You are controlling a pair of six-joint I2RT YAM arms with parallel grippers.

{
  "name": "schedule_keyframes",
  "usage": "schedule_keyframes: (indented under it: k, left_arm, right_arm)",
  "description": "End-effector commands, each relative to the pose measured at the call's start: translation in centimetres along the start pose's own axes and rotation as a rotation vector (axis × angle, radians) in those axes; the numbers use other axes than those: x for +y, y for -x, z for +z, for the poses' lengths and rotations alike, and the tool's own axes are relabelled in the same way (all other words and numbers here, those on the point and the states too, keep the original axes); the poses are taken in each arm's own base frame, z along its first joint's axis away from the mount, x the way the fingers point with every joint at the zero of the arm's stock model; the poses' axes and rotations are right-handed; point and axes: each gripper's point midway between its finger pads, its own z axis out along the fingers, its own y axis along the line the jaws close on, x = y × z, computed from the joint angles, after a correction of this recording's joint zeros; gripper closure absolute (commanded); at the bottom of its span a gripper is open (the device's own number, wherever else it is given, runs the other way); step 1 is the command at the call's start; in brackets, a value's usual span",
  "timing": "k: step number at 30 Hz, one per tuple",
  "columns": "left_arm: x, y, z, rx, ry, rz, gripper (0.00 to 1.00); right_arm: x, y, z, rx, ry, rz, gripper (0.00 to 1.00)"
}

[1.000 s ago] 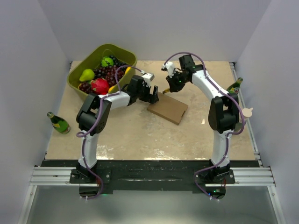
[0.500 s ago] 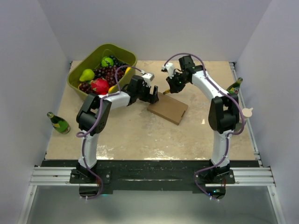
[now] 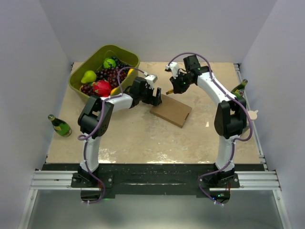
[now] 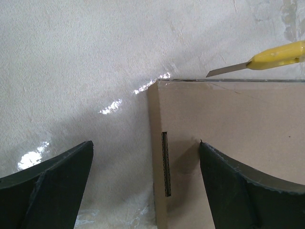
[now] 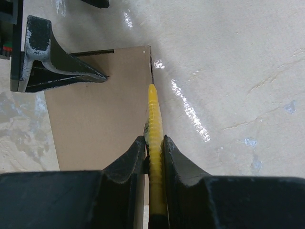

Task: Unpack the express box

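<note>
Barely started: the box (image 3: 171, 110) lies flat and unopened on the tabletop (image 3: 133, 138); the right jaws grip a yellow knife (image 5: 153, 114) at its edge, and the left jaws, spread wide, straddle a corner.

Matt cardboard, glossy bench
The express box (image 4: 228, 143) is matt brown cardboard; the bench (image 4: 71, 57) gleams smooth; the knife (image 4: 265, 57), upper right, is yellow plastic with metal blade

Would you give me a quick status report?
Left gripper open, straddling express box corner. Right gripper shut on yellow knife at box edge. No obstruction seen.
</note>
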Motion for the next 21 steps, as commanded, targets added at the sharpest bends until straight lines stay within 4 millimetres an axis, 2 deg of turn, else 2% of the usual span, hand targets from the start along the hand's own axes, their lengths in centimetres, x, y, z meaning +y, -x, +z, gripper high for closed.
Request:
schedule_keyframes:
  k: [1,16,21]
  left_arm:
    - [1.6,-3.4,0.4,0.083,0.050,-0.018,0.04]
    - [1.7,-3.6,0.4,0.087,0.052,-0.017,0.04]
    - [1.7,-3.5,0.4,0.086,0.054,-0.021,0.04]
  right_arm:
    - [-0.4,1.9,-1.4,-0.041,-0.045,-0.015,1.00]
    - [-0.2,0.3,0.1,0.013,-0.027,-0.002,1.00]
    - [-0.3,0.8,-0.3,-0.002,-0.039,-0.006,1.00]
